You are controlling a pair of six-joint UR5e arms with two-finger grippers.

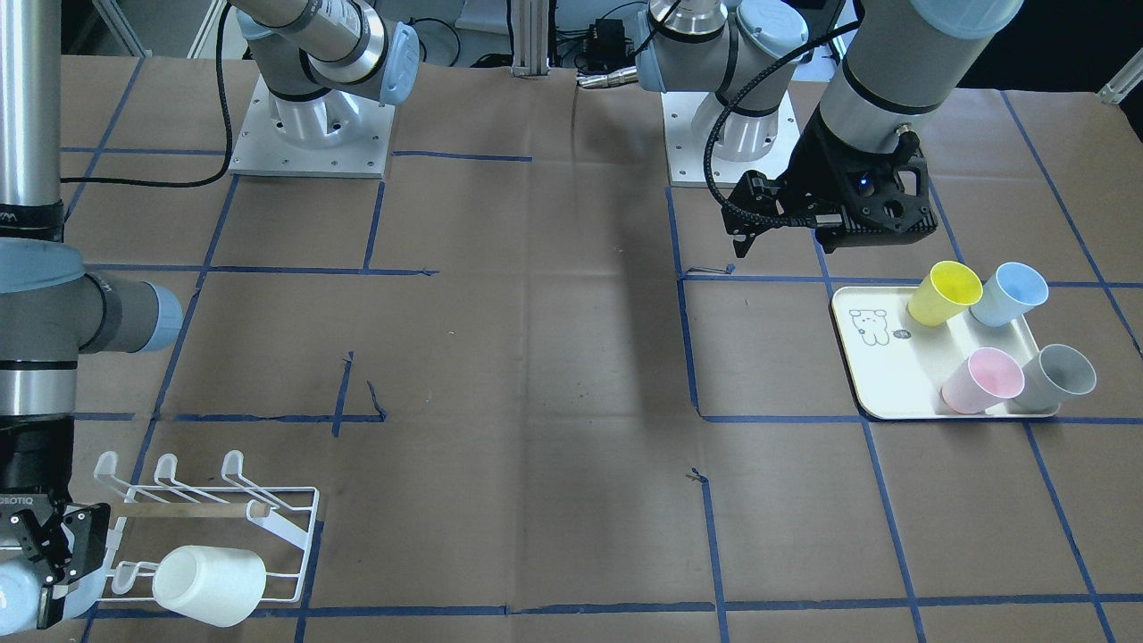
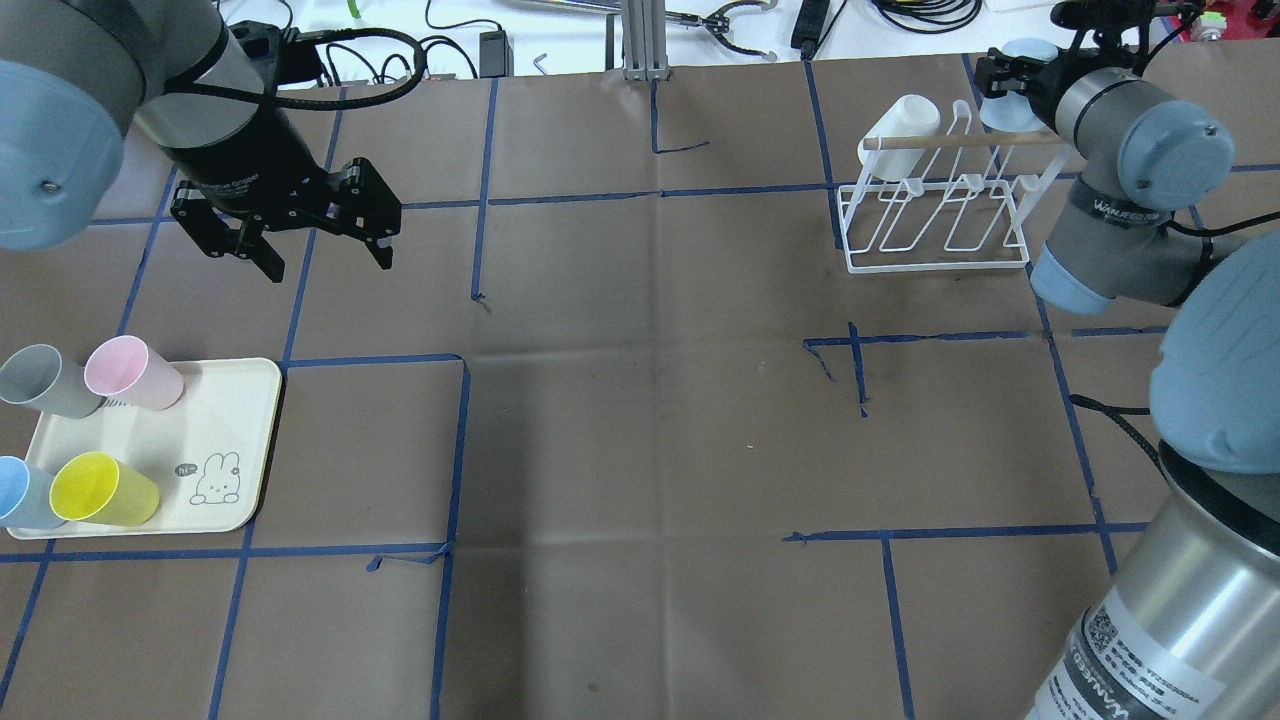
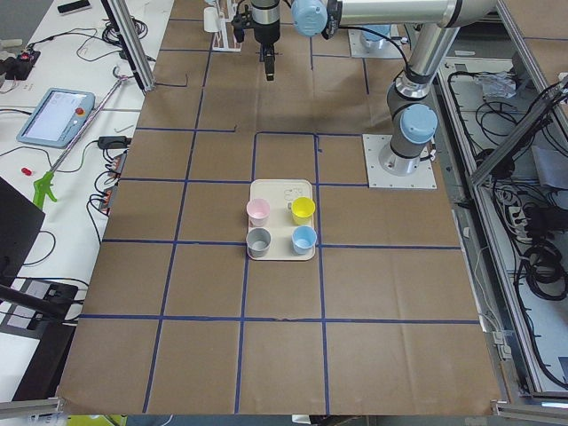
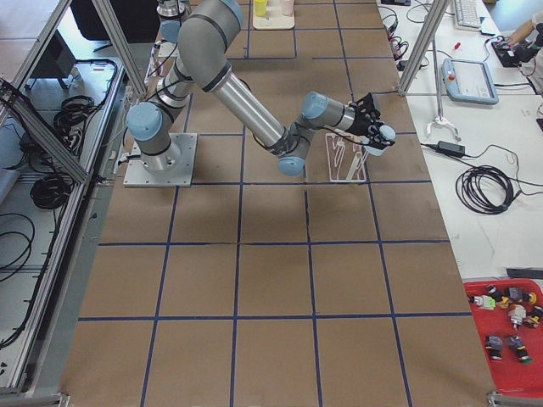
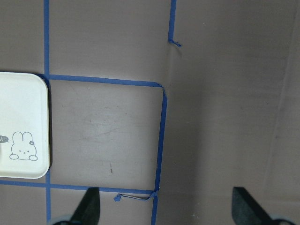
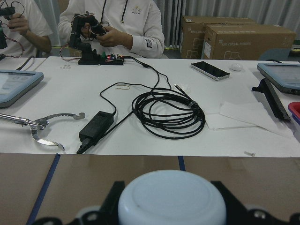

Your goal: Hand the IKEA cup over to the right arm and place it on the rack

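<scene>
The right gripper (image 6: 171, 206) is clenched on the cup (image 1: 20, 600), held bottom-out at the rack's (image 2: 935, 205) right end. This is close to the far edge of the table (image 2: 650, 400), where a white bench with cables begins. The left gripper (image 2: 325, 255) hangs released and empty over bare paper, just beyond the tray's (image 2: 230, 400) far corner. The tray lies well in from the table's left edge. The whole middle of the table between the arms is open.

There are six cups. One is in the right gripper, and one white cup (image 2: 900, 125) sits on a rack prong at the left end. Four stand on the tray: a yellow cup (image 2: 100, 490), a blue cup (image 2: 20, 492), a pink cup (image 2: 130, 372) and a grey cup (image 2: 40, 380). There are two arms, one rack and one tray.
</scene>
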